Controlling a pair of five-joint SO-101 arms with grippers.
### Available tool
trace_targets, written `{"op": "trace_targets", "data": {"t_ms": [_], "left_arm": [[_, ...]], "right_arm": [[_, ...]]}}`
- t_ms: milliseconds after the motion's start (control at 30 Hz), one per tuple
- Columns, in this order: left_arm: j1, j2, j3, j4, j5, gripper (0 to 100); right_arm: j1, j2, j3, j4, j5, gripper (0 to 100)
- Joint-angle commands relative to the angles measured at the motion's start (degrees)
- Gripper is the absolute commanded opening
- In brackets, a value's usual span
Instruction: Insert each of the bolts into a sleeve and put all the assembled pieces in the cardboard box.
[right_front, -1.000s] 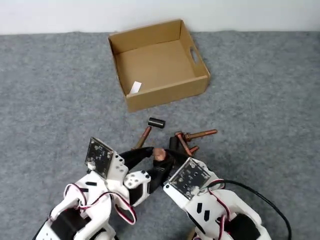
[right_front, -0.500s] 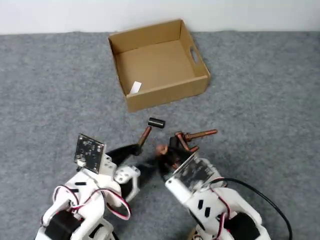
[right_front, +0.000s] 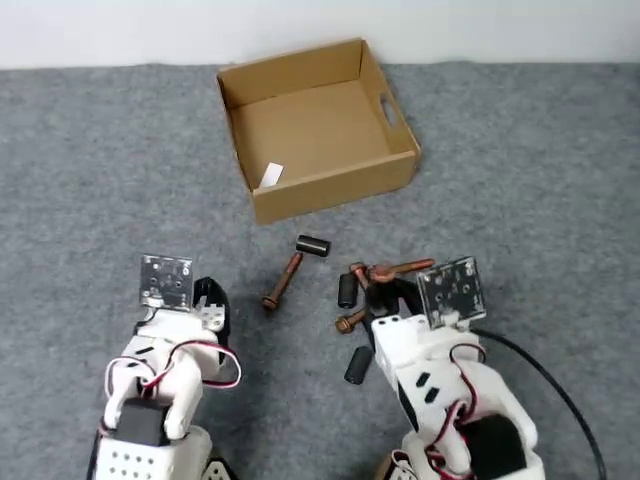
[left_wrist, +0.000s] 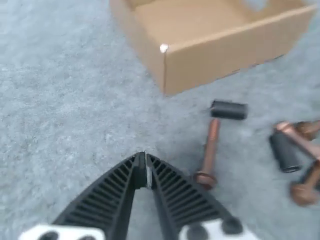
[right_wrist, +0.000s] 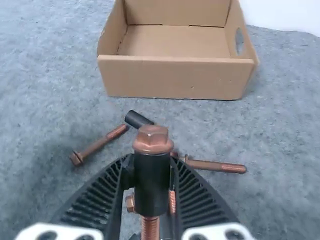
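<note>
Inside the cardboard box (right_front: 330, 192), one small white label (right_front: 271, 175), unreadable

We saw the cardboard box (right_front: 330, 190) at the far side of the carpeted table (right_front: 520, 180), with a label (right_front: 271, 175) lying inside it near its front left corner. In front of the box lay a sleeve (right_front: 313, 245), with a lone bolt (right_front: 283, 281) nearer the arms and to its left; to their right a cluster of bolts (right_front: 398, 268) crossed one another, a second sleeve (right_front: 347, 289) at its left edge and a third sleeve (right_front: 357, 365) nearest the arms. Over that cluster the right gripper (right_wrist: 151, 161) pinched a sleeved bolt (right_wrist: 150, 185), and the left gripper (left_wrist: 145, 162) hung to the left of the lone bolt.
</note>
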Motion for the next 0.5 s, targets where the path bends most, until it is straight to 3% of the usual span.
{"op": "trace_targets", "data": {"t_ms": [0,200,467], "left_arm": [[-1.05,-0.09,5.49,-10.37,-2.46,0],[-0.35,0.26,5.85,-12.84,-2.81,0],[-0.44,0.26,5.85,-6.15,-2.55,0]], "right_arm": [[1.19,9.71,-9.41,-1.71,-2.99,0.8],[1.71,30.64,-23.3,-8.13,-7.56,0.8],[1.71,58.33,-42.46,-20.88,-7.3,0.8]]}}
